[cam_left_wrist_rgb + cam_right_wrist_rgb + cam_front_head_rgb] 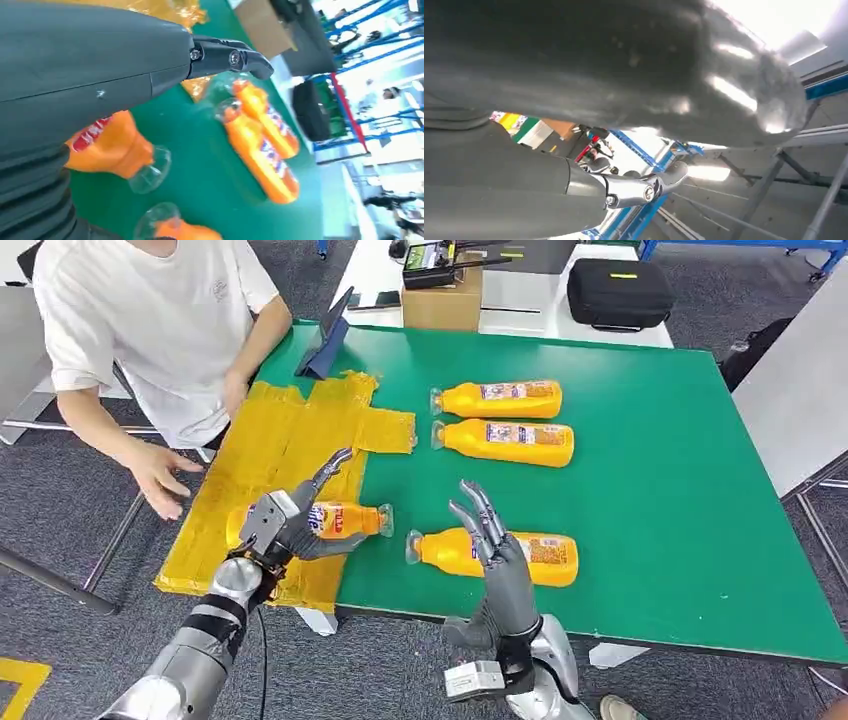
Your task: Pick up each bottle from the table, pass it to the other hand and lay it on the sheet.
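Note:
My left hand grips an orange bottle around its body, one finger sticking straight out. The bottle lies on its side across the right edge of the yellow sheet, cap toward the green table. From the left wrist, the same bottle shows under the palm. My right hand stands upright with its fingers straight and apart, holding nothing, just in front of a second bottle lying on the table. Two more bottles lie side by side farther back.
A person sits at the table's left, one hand hovering beside the sheet. A tablet leans at the back left of the green table. A cardboard box and a black case stand behind it.

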Controlling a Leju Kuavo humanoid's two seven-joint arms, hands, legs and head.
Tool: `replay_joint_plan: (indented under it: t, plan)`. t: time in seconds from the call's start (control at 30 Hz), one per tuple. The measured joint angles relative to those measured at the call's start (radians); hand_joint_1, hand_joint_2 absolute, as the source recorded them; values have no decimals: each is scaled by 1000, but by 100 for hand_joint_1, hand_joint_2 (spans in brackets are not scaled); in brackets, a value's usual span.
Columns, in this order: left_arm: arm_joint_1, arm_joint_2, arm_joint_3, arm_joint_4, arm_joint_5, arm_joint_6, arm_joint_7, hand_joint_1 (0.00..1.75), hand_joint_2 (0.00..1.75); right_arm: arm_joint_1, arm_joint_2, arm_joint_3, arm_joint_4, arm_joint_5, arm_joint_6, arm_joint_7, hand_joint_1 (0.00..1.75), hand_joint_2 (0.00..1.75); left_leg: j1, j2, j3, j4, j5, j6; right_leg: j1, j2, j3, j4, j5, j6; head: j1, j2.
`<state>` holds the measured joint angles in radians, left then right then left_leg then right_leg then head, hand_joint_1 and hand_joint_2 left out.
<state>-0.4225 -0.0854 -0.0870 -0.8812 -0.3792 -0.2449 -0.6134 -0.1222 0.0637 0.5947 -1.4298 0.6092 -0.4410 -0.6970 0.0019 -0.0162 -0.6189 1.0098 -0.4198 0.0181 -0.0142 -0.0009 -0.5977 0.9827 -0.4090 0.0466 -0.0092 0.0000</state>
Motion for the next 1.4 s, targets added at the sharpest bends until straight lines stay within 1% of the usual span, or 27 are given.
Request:
replay_joint_plan:
  t: [0.07,0.17,0.3,0.33,0.37,0.43,0.53,0.63,0.77,0.93,1.07,1.23,1.4]
  plan:
    - [9,-3,2,-27,10,-10,3,0,175,0,0,-2,2,1,-1,0,0,0,0,0,0,0,0,0,0,0,0,0,0,0,0,0]
    - [24,-8,16,-69,117,-87,7,0,175,0,0,-10,4,14,-5,0,0,0,0,0,-1,0,0,0,0,0,0,0,0,0,0,0]
    - [60,-7,34,-158,223,-135,13,0,175,1,0,-31,4,23,-5,0,0,0,0,0,-1,0,0,0,0,0,0,0,0,0,0,0]
    - [80,-7,45,-197,278,-147,17,0,175,1,0,-37,4,43,-12,5,0,175,0,1,-1,0,0,0,0,0,0,0,0,0,0,0]
    - [105,-8,60,-245,341,-147,28,0,175,1,0,-42,5,79,-30,30,0,175,0,2,-1,0,0,0,0,1,-1,0,0,0,0,0]
    - [152,-23,98,-342,470,-119,78,0,175,1,0,-58,11,163,-66,113,0,175,0,3,-1,0,-1,0,0,2,-2,0,0,0,0,0]
    - [208,-63,162,-478,612,8,140,0,175,-6,-8,-95,49,265,-78,240,0,175,0,1,-1,0,-1,-1,0,2,-2,0,0,0,0,0]
    - [238,-82,182,-541,642,78,132,0,175,-21,-24,-127,83,300,-65,283,0,175,0,1,-2,0,-1,-1,0,1,-1,0,0,0,0,0]
    - [299,-116,203,-645,653,140,81,0,175,-79,-71,-198,172,379,-4,349,0,175,-1,0,-2,0,-1,0,-1,1,-1,-1,0,0,0,0]
    - [340,-150,194,-713,599,202,29,0,175,-148,-131,-247,271,412,61,365,0,175,-1,0,-2,0,0,0,-1,1,-1,-1,0,1,0,0]
    - [356,-159,137,-761,587,234,11,0,175,-231,-180,-267,384,435,126,367,0,175,-1,0,-2,1,0,0,-1,1,-1,-1,1,1,0,0]
    - [362,-159,79,-796,589,238,11,0,175,-321,-189,-266,512,428,192,343,0,175,-1,0,-2,1,0,0,0,1,-1,0,1,1,0,0]
    - [364,-156,55,-811,589,239,10,0,175,-335,-188,-252,540,380,226,312,0,175,0,0,-2,1,0,0,0,1,-1,0,0,1,0,0]
